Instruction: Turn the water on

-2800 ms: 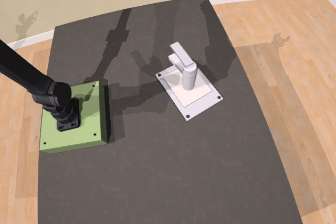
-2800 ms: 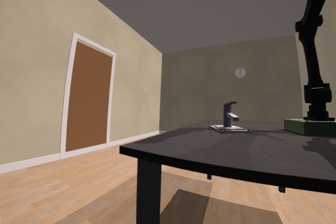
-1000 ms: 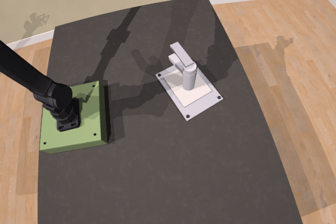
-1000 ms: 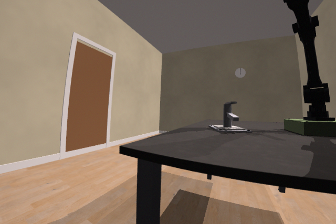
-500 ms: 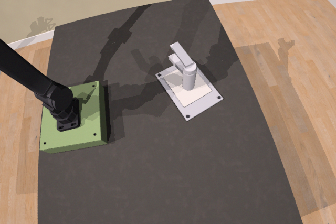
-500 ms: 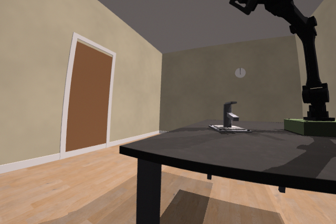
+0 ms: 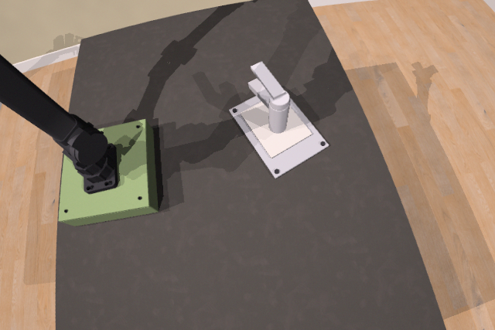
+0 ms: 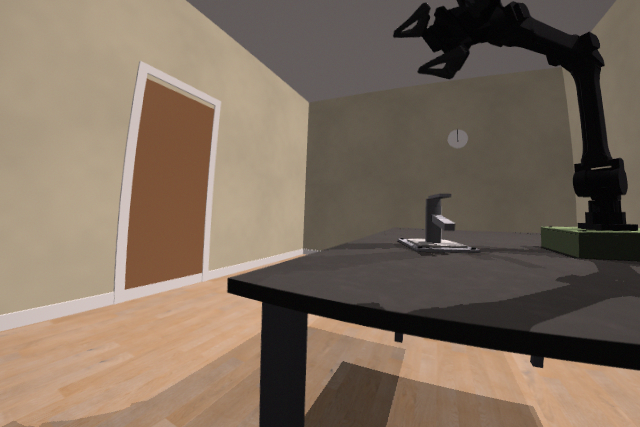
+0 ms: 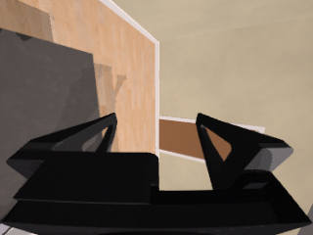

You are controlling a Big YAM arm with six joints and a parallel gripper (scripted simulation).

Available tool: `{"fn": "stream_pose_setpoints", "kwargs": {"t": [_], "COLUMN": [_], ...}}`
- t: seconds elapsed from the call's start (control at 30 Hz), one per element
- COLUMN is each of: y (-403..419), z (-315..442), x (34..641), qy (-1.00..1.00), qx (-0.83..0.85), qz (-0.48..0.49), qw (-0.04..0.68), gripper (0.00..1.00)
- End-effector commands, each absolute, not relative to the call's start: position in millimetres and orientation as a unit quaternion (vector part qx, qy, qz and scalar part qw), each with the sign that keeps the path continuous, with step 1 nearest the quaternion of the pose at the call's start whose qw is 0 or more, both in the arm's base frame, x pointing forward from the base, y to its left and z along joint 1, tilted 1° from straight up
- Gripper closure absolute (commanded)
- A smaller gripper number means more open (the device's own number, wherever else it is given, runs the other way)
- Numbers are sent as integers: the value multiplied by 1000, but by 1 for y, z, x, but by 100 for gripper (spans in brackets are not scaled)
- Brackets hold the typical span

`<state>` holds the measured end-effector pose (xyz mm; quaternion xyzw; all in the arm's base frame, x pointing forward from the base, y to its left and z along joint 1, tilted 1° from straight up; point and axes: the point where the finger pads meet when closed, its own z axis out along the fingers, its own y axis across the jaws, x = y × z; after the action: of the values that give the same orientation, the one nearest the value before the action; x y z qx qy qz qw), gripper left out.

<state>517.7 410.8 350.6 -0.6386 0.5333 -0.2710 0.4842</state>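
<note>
A grey tap point(image 7: 277, 112) stands on a light baseplate point(image 7: 279, 137) near the middle of the dark table. Its flat lever point(image 7: 267, 76) lies on top, pointing sideways as seen from the arm's base, above the short spout point(image 7: 257, 87). In the low side view the tap point(image 8: 437, 218) is small, with the lever point(image 8: 437, 195) lying flat. My gripper point(image 8: 430, 47) is open and empty, high in the air far above the tap. The wrist view shows my two fingers spread wide, with floor, wall and a door beyond them; the tap is not in that view.
The arm stands on a green base block point(image 7: 107, 172) at the table's left side. The dark table top point(image 7: 240, 218) has its edges near wooden floor on all sides. A brown door point(image 8: 168, 184) is in the left wall in the side view.
</note>
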Motion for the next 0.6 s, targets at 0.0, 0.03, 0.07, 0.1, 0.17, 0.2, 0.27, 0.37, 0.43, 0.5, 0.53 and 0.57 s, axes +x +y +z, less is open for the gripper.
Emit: {"fn": "stream_pose_setpoints", "kwargs": {"t": [0.0, 0.03, 0.07, 0.1, 0.17, 0.2, 0.27, 0.37, 0.43, 0.5, 0.53, 0.57], "y": [415, 389, 389, 389, 389, 362, 362, 334, 334, 306, 306, 306], "z": [347, 324, 324, 324, 324, 301, 301, 279, 279, 259, 259, 259], "x": [521, 530, 530, 530, 530, 536, 536, 540, 540, 539, 539, 539], "qy": [527, 534, 534, 534, 534, 542, 542, 549, 549, 557, 557, 557], "qx": [-648, -674, -674, -674, -674, -698, -698, -719, -719, -738, -738, -738], "qz": [-274, -273, -273, -273, -273, -267, -267, -256, -256, -242, -242, -242], "qw": [477, 432, 432, 432, 432, 386, 386, 340, 340, 295, 295, 295], "gripper": [0, 0, 0, 0, 0, 0, 0, 0, 0, 0, 0, 0]}}
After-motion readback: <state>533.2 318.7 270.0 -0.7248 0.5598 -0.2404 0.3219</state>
